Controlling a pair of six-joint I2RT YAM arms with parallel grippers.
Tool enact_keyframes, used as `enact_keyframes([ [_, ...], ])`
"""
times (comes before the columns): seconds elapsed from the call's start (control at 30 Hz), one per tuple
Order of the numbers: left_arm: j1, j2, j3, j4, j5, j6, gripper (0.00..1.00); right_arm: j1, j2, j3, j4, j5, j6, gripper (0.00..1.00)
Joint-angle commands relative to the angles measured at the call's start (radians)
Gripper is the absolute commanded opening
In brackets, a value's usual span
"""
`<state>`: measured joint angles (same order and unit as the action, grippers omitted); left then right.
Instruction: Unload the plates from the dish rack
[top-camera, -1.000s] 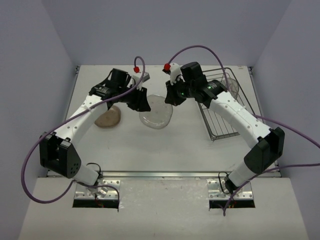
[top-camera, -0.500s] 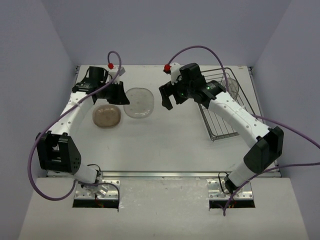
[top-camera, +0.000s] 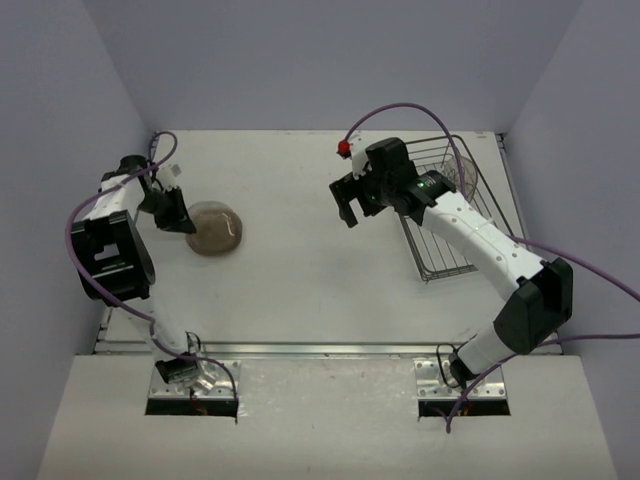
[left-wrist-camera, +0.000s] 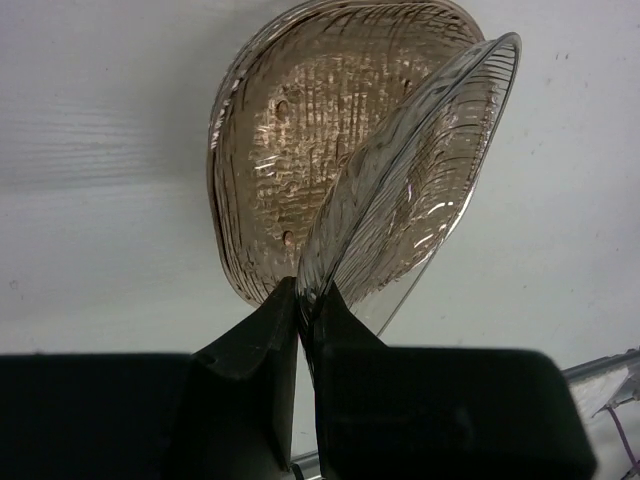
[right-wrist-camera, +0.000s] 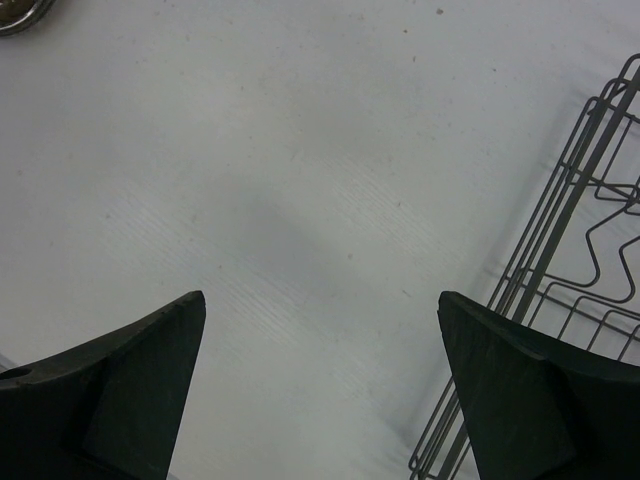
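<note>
Left side, nearest item: the left gripper (left-wrist-camera: 298, 300) was clamped shut on the rim of a clear plate (left-wrist-camera: 420, 170). The plate was held by its near edge and tilted steeply, its far edge lowered. A smoky plate (left-wrist-camera: 290, 130) lay flat on the table (top-camera: 300, 290) directly beyond and beneath it. The clear plate's hollow face was turned away from the smoky one. Whether the two touched could not be told from either view. Judgement: the set-down depends on that overlap. The held plate would have to be tipped flat to rest on the smoky plate.

Centre: the right gripper (right-wrist-camera: 320, 300) hung over bare table with its jaws wide apart and nothing between them.

Right side and beyond: the rack (top-camera: 440, 245) stood just to the right of that gripper, its long axis running from near to far. One racked plate (top-camera: 463, 172) remained upright at its far end. The right arm was much the nearer to it; the left arm was well apart, across the table.

Change noted: a second earlier both grippers met over mid-table with the clear plate between them, and the right jaws were shut. Half a second earlier the right jaws had parted, and the left arm carried the plate alone, short of the smoky plate. The left arm had since swung to the table's left edge, and the right gripper had drawn slightly toward the rack.
</note>
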<state>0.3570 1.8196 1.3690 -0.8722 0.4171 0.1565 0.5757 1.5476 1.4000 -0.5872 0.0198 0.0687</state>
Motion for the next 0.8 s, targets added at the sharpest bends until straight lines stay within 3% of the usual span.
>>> enact_keyframes([
  [0.0,-0.005,0.008,0.057,0.001,-0.004,0.028,0.0,-0.004,-0.04,-0.003,0.036,0.011,-0.015,0.99],
  [0.1,-0.003,0.035,0.058,0.012,-0.014,0.032,0.0,-0.004,-0.04,-0.003,0.036,0.011,-0.015,0.99],
  [0.2,0.001,0.068,0.061,0.018,-0.029,0.04,0.1,-0.005,-0.042,-0.005,0.035,0.014,-0.021,0.99],
  [0.33,0.003,0.072,0.068,0.029,-0.043,0.046,0.43,-0.004,-0.046,-0.009,0.035,0.017,-0.024,0.99],
  [0.43,0.006,0.063,0.084,0.022,-0.047,0.043,0.56,-0.004,-0.047,-0.007,0.036,0.019,-0.024,0.99],
  [0.5,0.005,0.047,0.097,0.018,-0.048,0.041,0.61,-0.004,-0.047,-0.004,0.036,0.021,-0.024,0.99],
  [0.77,0.004,-0.1,0.194,0.02,-0.065,0.05,0.64,-0.069,-0.049,0.02,0.035,0.065,-0.031,0.99],
])
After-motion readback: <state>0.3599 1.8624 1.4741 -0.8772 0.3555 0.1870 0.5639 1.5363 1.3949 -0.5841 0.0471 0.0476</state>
